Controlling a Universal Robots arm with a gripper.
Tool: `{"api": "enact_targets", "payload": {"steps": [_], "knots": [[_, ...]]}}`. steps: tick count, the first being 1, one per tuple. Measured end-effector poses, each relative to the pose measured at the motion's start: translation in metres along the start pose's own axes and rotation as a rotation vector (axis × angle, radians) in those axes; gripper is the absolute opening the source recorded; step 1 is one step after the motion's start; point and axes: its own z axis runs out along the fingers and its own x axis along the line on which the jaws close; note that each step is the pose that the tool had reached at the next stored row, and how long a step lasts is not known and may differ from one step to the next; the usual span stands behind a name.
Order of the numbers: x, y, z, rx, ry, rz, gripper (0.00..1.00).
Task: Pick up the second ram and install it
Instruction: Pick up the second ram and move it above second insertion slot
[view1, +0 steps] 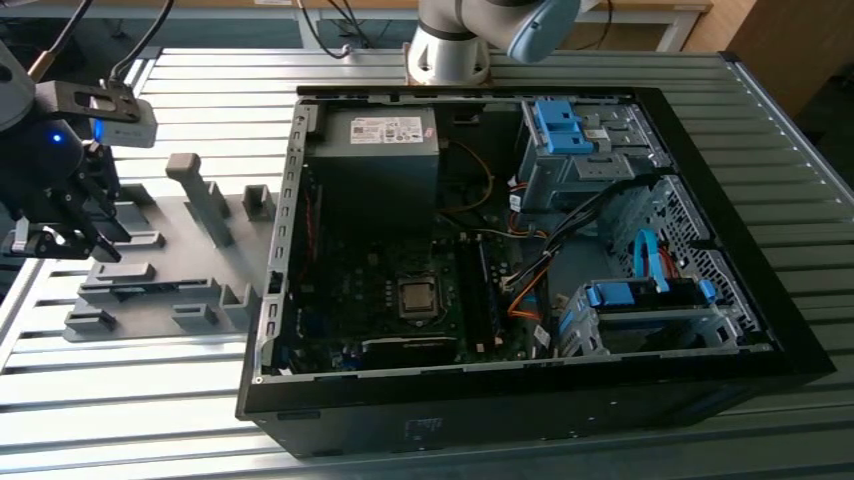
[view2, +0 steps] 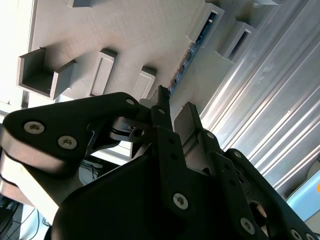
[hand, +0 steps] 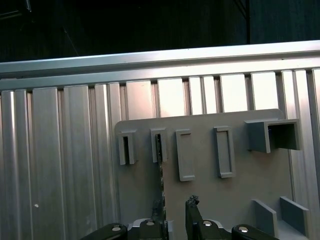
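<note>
While the second ram (view2: 189, 52) has not yet been lifted, it stands on edge in a slot of the matte grey moulded holder (view1: 167, 275) at the exterior view's left, right beside the open black sheet-metal computer case (view1: 534, 405). In the second wrist view the gripper (view2: 174, 102) hangs at one end of the thin blue-green strip, its dark metal fingers (view2: 163, 120) spread with a gap between them; contact cannot be confirmed. Pick-up and installation are both judged outstanding.
</note>
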Motion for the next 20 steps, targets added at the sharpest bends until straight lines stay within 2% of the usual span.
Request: {"api": "enact_targets", "payload": {"steps": [3, 4, 5, 6, 11, 12, 13, 14, 15, 16, 20], "knots": [[0.0, 0.0, 0.0001, 0.0001, -0.0001, 0.0, 0.31], [0.0, 0.0, 0.0001, 0.0, 0.0, 0.0, 0.24], [0.0, 0.0, 0.0001, 0.0, 0.0, 0.0, 0.24], [0.0, 0.0, 0.0001, 0.0, 0.0, 0.0, 0.18], [0.0, 0.0, 0.0002, 0.0, 0.0, 0.0, 0.18], [0.0, 0.0, 0.0003, 0.0, 0.0, 0.0, 0.24], [0.0, 0.0, 0.0003, 0.0, 0.0, 0.0, 0.24], [0.0, 0.0, 0.0004, 0.0, 0.0, 0.0, 0.31], [0.0, 0.0, 0.0004, 0.0, 0.0, 0.0, 0.31], [0.0, 0.0, 0.0004, 0.0, 0.0, 0.0, 0.37], [0.0, 0.0, 0.0005, 0.0, 0.0, 0.0, 0.37]]}}
